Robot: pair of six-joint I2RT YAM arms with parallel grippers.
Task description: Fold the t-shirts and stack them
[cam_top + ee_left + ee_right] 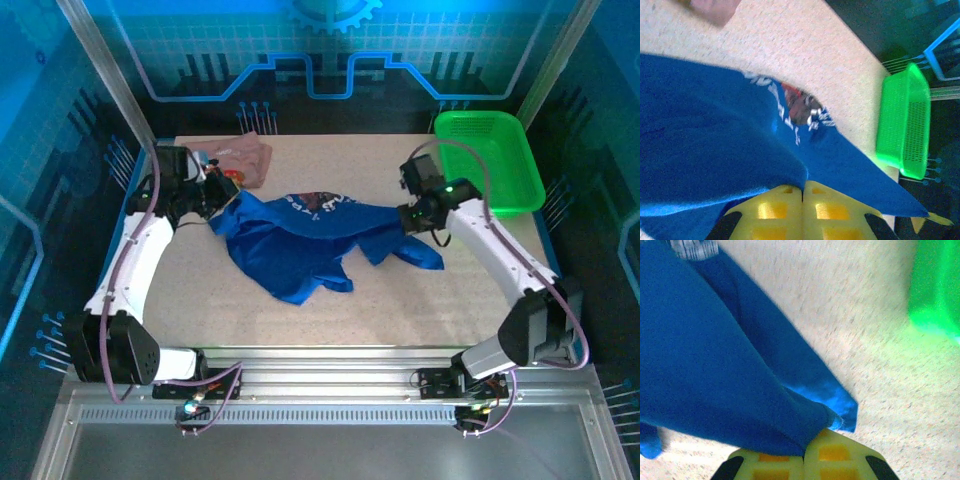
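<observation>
Left hand (222,192) pinching blue t-shirt (300,245) edge, right hand (408,216) pinching opposite edge. Shirt crumpled mid-tabletop (420,300), pink t-shirt (247,158) far left. I judge spreading step; next I pull apart, lay flat.

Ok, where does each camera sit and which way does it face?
Top external: above and behind the bases, facing down on the table; both arms, left gripper and right gripper show.
Left wrist: looks past its yellow fingers across the blue t-shirt toward the green basket.
Right wrist: looks down past its fingers, shut on that shirt, at tabletop.
Both wrists share shirt and basket.
</observation>
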